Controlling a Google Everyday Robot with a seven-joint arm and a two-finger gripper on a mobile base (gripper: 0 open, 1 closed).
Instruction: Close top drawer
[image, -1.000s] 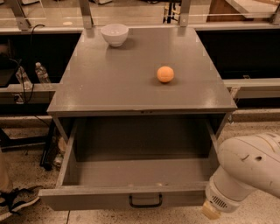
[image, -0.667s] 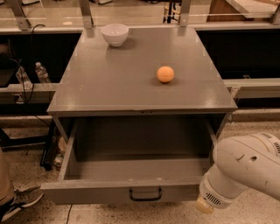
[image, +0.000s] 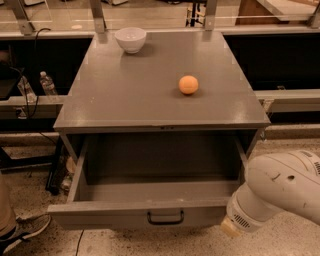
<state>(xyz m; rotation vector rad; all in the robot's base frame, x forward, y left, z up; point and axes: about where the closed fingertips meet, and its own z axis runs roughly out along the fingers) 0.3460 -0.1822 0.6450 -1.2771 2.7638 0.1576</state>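
The top drawer stands pulled out toward the near side; I hold my gripper low at its front's right end, seemingly placed to push. Open or closed, I cannot tell.

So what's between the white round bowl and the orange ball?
Only bare grey cabinet top, camera view shows; the gripper sits low right by the open grey top drawer's front.

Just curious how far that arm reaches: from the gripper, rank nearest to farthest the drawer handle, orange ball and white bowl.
The gripper sits low right, by the front of the top drawer.
1. Drawer handle, just left of it.
2. Orange ball, on the cabinet top, right of middle.
3. White bowl, far back left.
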